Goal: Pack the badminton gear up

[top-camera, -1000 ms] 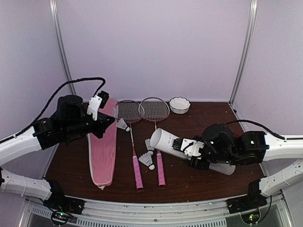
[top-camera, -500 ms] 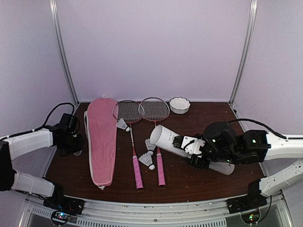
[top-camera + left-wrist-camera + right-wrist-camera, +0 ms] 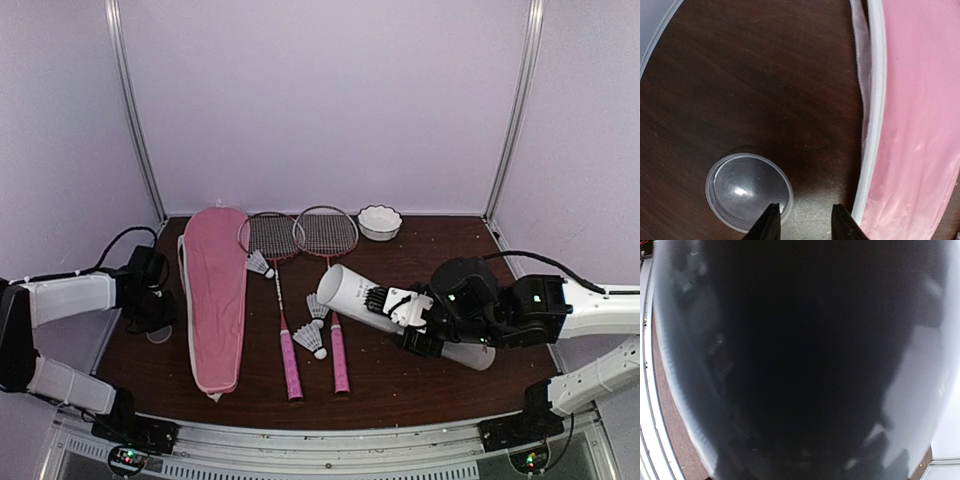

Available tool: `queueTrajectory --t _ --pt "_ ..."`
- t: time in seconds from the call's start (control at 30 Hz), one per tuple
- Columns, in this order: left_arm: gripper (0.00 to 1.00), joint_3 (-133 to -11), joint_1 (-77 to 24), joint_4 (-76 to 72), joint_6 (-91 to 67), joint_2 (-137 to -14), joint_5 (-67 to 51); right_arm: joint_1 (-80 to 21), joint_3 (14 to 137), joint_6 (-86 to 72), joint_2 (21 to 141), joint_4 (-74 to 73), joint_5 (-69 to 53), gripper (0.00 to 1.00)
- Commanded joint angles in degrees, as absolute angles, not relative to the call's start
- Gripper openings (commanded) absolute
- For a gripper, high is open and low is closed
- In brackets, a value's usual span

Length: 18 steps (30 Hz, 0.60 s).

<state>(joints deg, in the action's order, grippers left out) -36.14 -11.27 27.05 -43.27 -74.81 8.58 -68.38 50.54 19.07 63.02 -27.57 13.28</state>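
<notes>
Top external — right gripper [image 3: 378, 298] apparently clamps white tube [image 3: 342, 288].

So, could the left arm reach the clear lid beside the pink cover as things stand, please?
Probably yes: the left fingers hang parted right by the lid, one tip over its rim. Bare table surrounds it, and the cover lies clear alongside.

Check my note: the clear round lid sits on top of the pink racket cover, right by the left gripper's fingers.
Wrong in one respect. The clear round lid sits on the dark table beside the pink racket cover, not on top of it. It is right by the fingers of the left gripper, as the left wrist view shows.
</notes>
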Motion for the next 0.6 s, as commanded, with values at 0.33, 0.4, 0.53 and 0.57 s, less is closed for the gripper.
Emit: queueTrajectory --t 0.33,0.4,0.53,0.57 --pt "0.62 -46.5 -15.5 8.1 -22.5 -72.3 -17.2 -67.4 48.2 15.8 62.2 -24.0 12.3 0.35" --pt "0.62 -51.2 -16.5 7.8 -20.8 -77.1 -17.5 -67.2 48.4 15.0 62.4 -24.1 11.9 0.35" --pt "0.66 -60.0 -16.3 6.1 -16.5 -87.1 -22.7 -66.7 48.6 13.9 62.0 -24.1 10.9 0.35" --pt "0.66 -64.0 -16.3 8.3 -14.6 -90.4 -24.2 -66.6 48.5 13.8 61.9 -24.1 10.6 0.35"
